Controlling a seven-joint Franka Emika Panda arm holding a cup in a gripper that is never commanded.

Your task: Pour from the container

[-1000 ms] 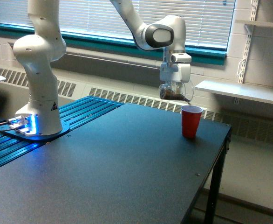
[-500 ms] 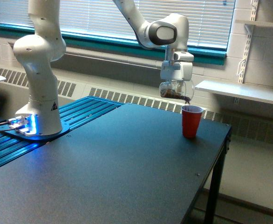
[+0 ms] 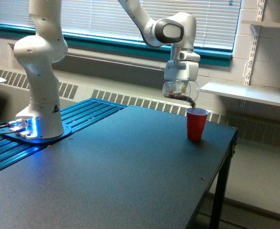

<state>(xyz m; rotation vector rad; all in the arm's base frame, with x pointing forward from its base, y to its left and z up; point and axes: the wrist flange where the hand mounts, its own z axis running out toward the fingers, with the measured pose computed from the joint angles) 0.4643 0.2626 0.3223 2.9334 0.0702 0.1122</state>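
Observation:
The container [image 3: 180, 91] is a small clear cup lying tilted on its side, with brown granular matter showing through it. My gripper [image 3: 180, 85] is shut on it, hanging from the white arm above the table's far right part. The container's mouth points to the exterior view's right, and a thin brown stream falls from its lip toward the red cup [image 3: 196, 124]. The red cup stands upright on the black table [image 3: 111, 176], just below and right of the container.
The arm's white base [image 3: 39, 71] stands on a blue ribbed plate [image 3: 78, 119] at the left. The table's right edge [image 3: 221, 167] runs close to the red cup. A white shelf [image 3: 250, 93] sits behind on the right wall.
The gripper and container have shifted slightly right and up, closer over the red cup. The brown matter has moved to the lip and now spills toward the cup.

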